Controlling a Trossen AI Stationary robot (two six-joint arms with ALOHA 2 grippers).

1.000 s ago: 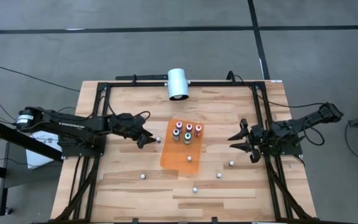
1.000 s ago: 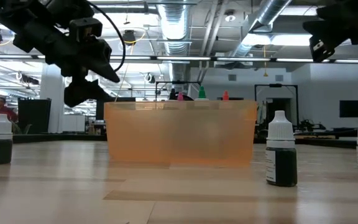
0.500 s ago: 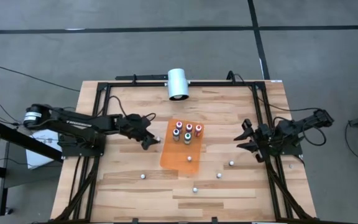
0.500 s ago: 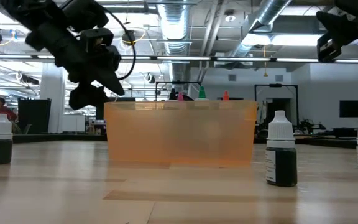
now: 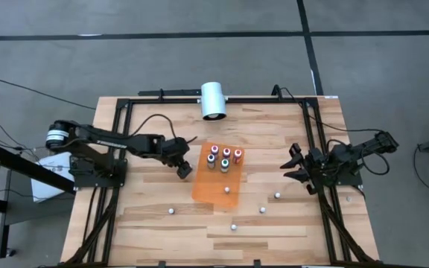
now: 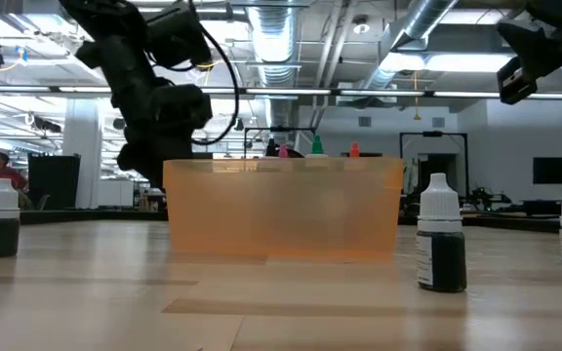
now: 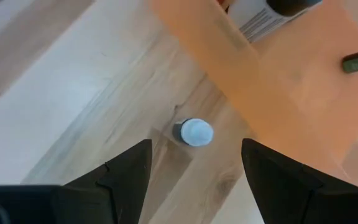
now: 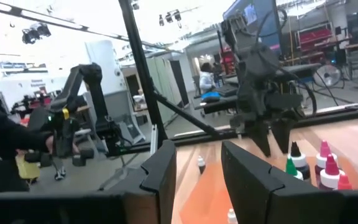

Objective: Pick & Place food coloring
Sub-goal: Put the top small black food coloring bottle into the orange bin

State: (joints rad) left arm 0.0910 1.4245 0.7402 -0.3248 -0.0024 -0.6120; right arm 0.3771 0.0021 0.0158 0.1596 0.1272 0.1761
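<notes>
My left gripper (image 5: pixel 183 168) is open and points down just left of the orange tray (image 5: pixel 208 190). In the left wrist view a white-capped food coloring bottle (image 7: pixel 196 132) stands upright on the wood below and between the two fingers of my left gripper (image 7: pixel 196 150), untouched. Several bottles with pink, red and green tops (image 5: pixel 225 158) stand in the tray, with one white-capped bottle (image 5: pixel 227 190) nearer its front. My right gripper (image 5: pixel 293 167) is open and empty at the table's right.
Loose white-capped bottles stand on the near half of the table (image 5: pixel 170 211), (image 5: pixel 234 226), (image 5: pixel 261 210), (image 5: pixel 277 196). A big white cylinder (image 5: pixel 214 100) lies at the far edge. A black frame (image 5: pixel 122 141) runs around the wooden table. A person (image 8: pixel 5 143) shows beyond the table.
My left gripper has come down beside the orange tray's left edge, and has tipped from slanting to pointing down over the white-capped bottle there. The bottle has stayed where it was.
</notes>
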